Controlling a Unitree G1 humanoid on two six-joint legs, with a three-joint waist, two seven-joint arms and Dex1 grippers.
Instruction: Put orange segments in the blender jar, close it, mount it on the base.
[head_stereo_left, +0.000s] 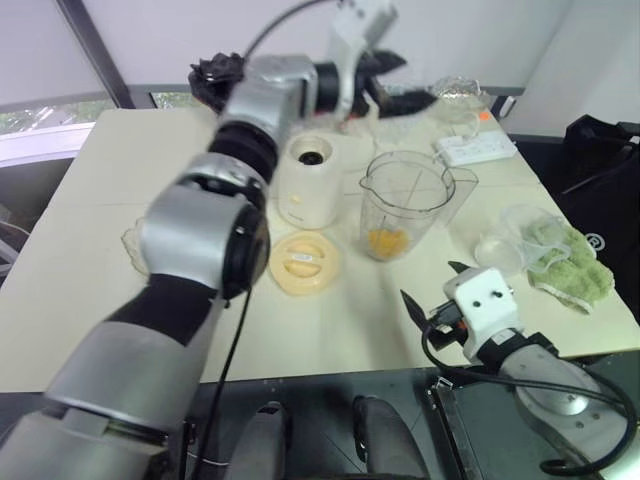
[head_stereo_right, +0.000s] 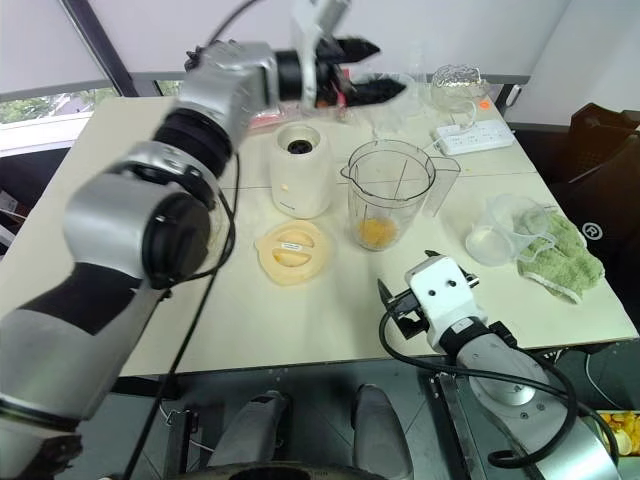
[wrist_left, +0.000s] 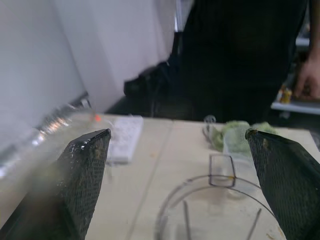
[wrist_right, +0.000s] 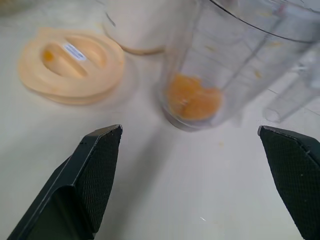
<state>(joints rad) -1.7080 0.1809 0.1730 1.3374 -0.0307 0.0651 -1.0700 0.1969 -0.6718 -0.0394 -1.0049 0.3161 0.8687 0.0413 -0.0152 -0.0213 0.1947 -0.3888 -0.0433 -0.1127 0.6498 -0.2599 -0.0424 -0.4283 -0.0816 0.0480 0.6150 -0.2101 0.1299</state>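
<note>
The clear blender jar (head_stereo_left: 408, 205) stands upright and uncovered at the middle of the table, with orange segments (head_stereo_left: 387, 241) at its bottom. The cream base (head_stereo_left: 310, 180) stands just left of it, dark socket up. My left gripper (head_stereo_left: 408, 82) hangs open and empty above and behind the jar, pointing right; the left wrist view looks over the jar's rim (wrist_left: 170, 210). Near the table's front edge, my right gripper (head_stereo_left: 430, 282) is open and empty, facing the jar (wrist_right: 240, 60) and the segments (wrist_right: 194, 102).
A flat cream lid (head_stereo_left: 305, 263) lies in front of the base. A clear bowl (head_stereo_left: 510, 235) and a green cloth (head_stereo_left: 570, 265) sit at the right. A white power strip (head_stereo_left: 475, 150) and a glass dish (head_stereo_left: 460, 90) are at the back. A person (wrist_left: 240, 55) stands beyond the table.
</note>
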